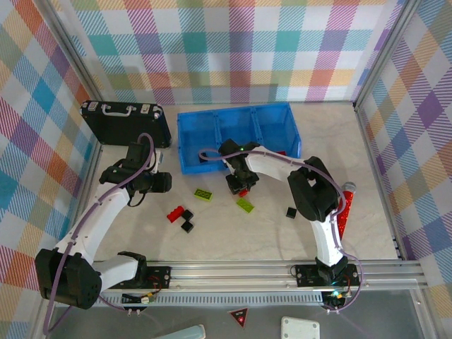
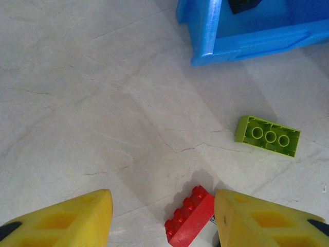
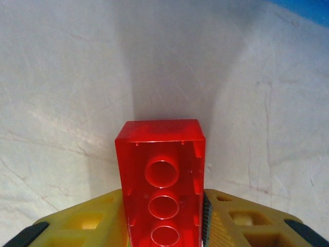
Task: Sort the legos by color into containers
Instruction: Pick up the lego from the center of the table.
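The overhead view takes in the whole counter [image 1: 233, 240]. The blue bin [image 1: 181, 141] with its three compartments stands at the back, with a black briefcase [image 1: 127, 120] to its left. Loose legos lie in front of the bin: two lime-green legos [image 1: 203, 194], a solid red lego [image 1: 175, 213] beside two black cubes [image 1: 187, 226], and a lone black cube [image 1: 291, 212].

Only the right wrist view shows the held red lego [image 3: 162, 180] up close. It is opaque, with its hollow underside and three round tubes facing the camera. The right jaws are closed on it, a yellow finger [image 3: 87, 224] at each side, above the counter just in front of the bin.

In the left wrist view the left jaws stand apart and hold nothing. The solid red lego [image 2: 189, 222] lies on the counter just beside the right-hand finger [image 2: 262, 221]. A lime-green lego [image 2: 267, 135] lies farther out, towards the bin's corner [image 2: 257, 43].
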{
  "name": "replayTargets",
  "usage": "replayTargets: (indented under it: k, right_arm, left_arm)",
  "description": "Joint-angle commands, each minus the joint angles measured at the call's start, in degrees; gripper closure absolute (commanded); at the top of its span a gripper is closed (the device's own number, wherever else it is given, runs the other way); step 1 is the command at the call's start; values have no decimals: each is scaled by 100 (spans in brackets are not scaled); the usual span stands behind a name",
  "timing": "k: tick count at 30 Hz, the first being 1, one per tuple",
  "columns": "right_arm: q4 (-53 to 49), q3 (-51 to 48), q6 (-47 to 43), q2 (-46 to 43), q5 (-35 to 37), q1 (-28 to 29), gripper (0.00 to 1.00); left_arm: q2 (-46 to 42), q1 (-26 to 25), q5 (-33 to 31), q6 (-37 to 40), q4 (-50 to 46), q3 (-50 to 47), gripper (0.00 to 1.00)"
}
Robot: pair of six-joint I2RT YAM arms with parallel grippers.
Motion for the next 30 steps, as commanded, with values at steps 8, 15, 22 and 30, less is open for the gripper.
replayTargets:
  k: [8,15,22,30]
  right_arm:
    - [-140,-518,185,-661,38,-342,60]
    - [-212,-821,168,-1011,82,-681,60]
    - [-263,-1158,47,-1458,20,-1247,60]
    - [-389,-1176,-244,-1775,-137,-1950,60]
  left_arm:
    - [-117,87,154,40,81,-22,45]
    - [-144,98,173,48,83,-22,45]
    - [-103,127,269,49,98,-22,45]
    - [-89,168,295,57,98,-20,46]
